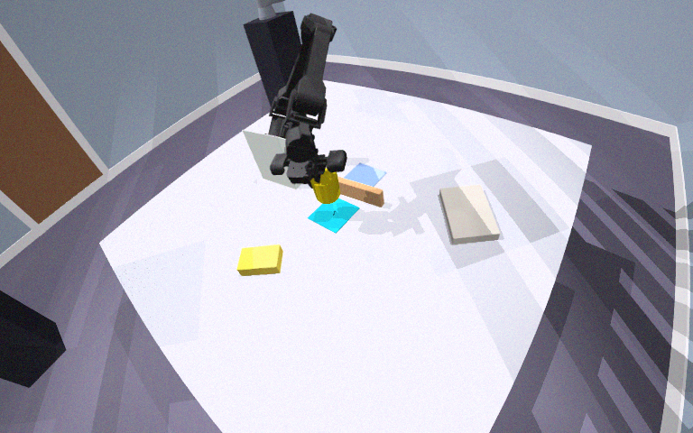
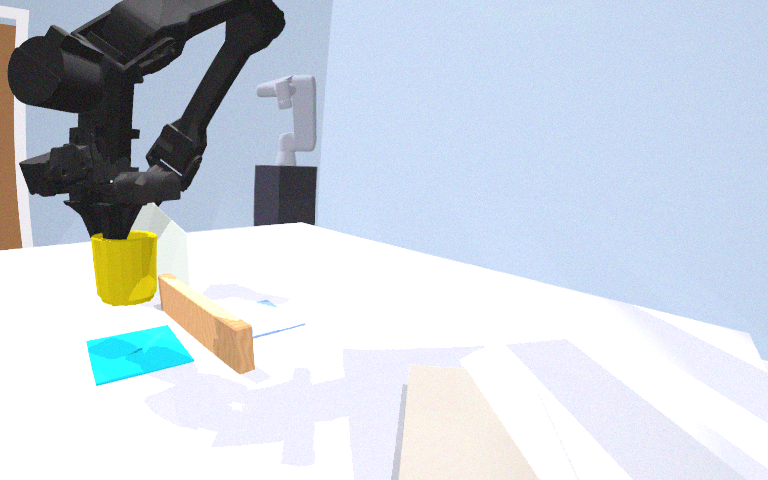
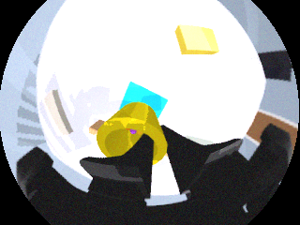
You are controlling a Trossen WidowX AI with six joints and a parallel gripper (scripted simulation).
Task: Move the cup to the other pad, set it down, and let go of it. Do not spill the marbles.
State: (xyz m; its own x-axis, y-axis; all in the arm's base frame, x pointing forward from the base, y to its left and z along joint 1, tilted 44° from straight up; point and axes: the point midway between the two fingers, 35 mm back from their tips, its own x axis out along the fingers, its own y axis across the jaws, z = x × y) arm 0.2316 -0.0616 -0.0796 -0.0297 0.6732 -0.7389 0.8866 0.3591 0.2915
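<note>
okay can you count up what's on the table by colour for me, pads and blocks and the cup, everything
Yellow: 2, the cup and a flat block.
Blue: 2, the cyan pad and the pale blue pad.
Wood: 1, the plank.
Beige: 1, the slab.
White: 1, the wedge.
Total: 7

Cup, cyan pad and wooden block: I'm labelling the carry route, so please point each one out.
cup point(image 2: 124, 274): exterior view, on its yellow side wall.
cyan pad point(image 1: 333, 215): top view, on its flat middle.
wooden block point(image 2: 206, 323): exterior view, on its long side face.
</note>
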